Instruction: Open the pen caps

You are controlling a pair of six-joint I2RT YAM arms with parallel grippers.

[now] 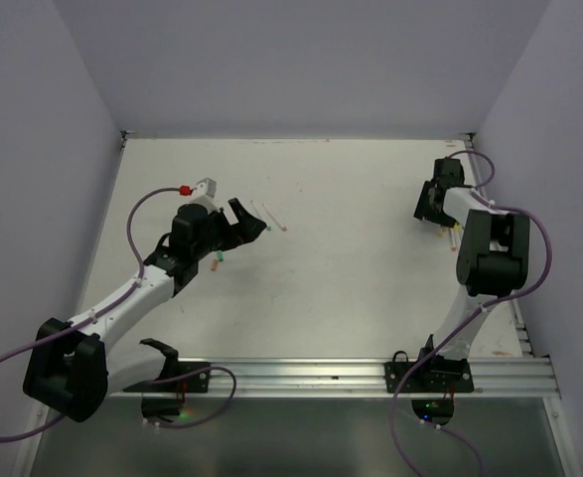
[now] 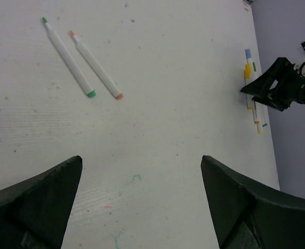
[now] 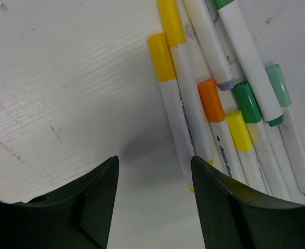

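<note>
Pile of capped pens [image 3: 210, 101] beside spread right pincer [image 3: 153, 161] in its wrist view; two bare-tipped pens [image 2: 95, 64] before spread left pincer [image 2: 142, 158]

Looks down on a white worktop [image 1: 351, 268], matt and finely grained, boxed in by plain pale-lavender walls: a left wall [image 1: 33, 149], a back wall [image 1: 301, 60] and a right wall [image 1: 559, 119]. Meets those walls in a thin dark seam. Ends at the near edge in a ribbed aluminium rail [image 1: 321, 373], with a dull grey-green surface [image 1: 301, 437] below it. Shows specks, scuffs and a faint teal scribble [image 2: 135, 179] close up. Lit softly and evenly, with only faint shadows.
</note>
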